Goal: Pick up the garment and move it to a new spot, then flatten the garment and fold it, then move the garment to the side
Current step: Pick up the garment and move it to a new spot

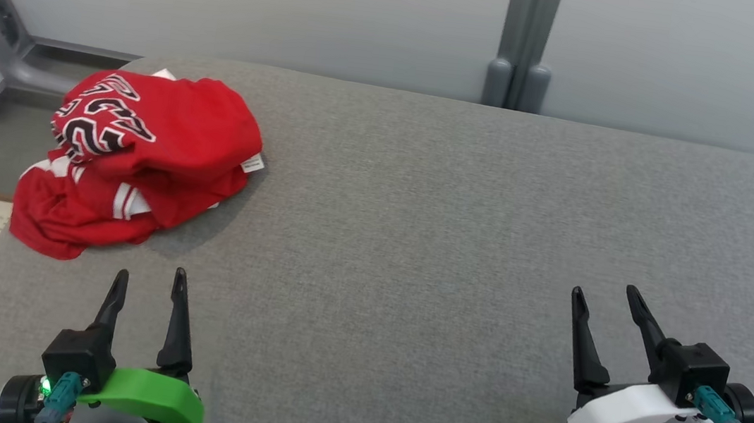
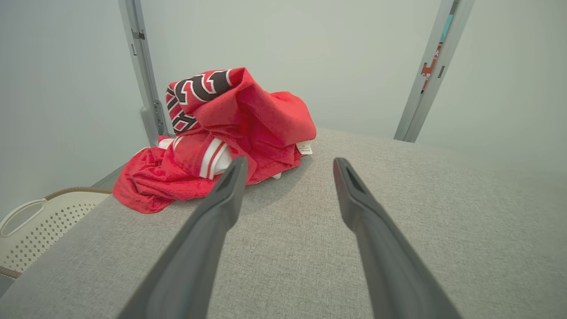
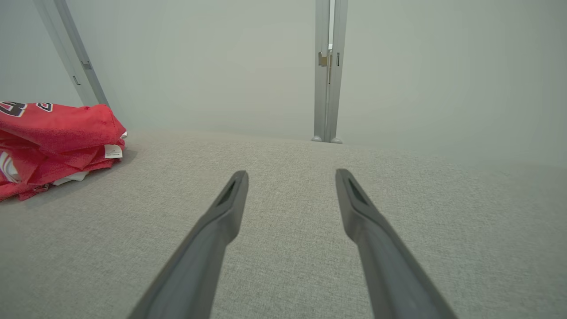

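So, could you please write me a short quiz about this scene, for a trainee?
1. Where does the red garment lie on the grey surface?
A) at the far left corner
B) in the centre
C) at the near right edge
2. True or false: the left end effector and the right end effector are both open and empty.
3. Which end effector is nearer to the red garment?

Key: 1 A. 2 True. 3 The left one.
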